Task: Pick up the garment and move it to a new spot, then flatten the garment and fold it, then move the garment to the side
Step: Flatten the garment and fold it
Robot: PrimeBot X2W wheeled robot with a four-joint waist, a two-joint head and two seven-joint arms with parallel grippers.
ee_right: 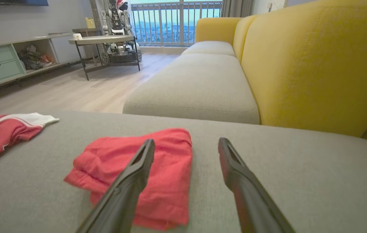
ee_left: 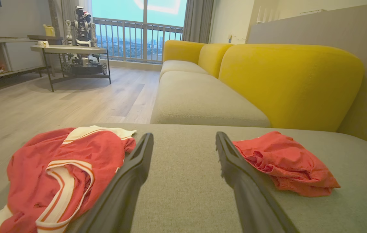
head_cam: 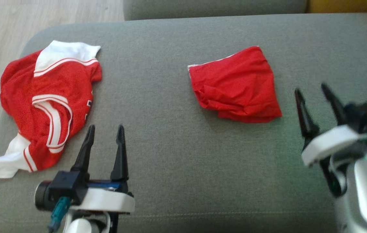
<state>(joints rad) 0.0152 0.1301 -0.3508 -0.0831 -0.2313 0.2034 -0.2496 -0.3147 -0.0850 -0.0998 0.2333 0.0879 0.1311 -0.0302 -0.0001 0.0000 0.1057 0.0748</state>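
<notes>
Garment (head_cam: pixel 235 85) folded, lying toward cushion (head_cam: pixel 170 145) far edge; left tool (head_cam: pixel 105 127) and right tool (head_cam: pixel 310 88) apart, empty, apparently pending sideways move.

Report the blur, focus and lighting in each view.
Head view: soft overall; the right gripper looks smeared, the left gripper crisper; the folded red garment throws a faint shadow on the grey cushion. Left wrist view: sharp, the window bright against the room. Right wrist view: slightly blurred, worst on the near jaws.
</notes>
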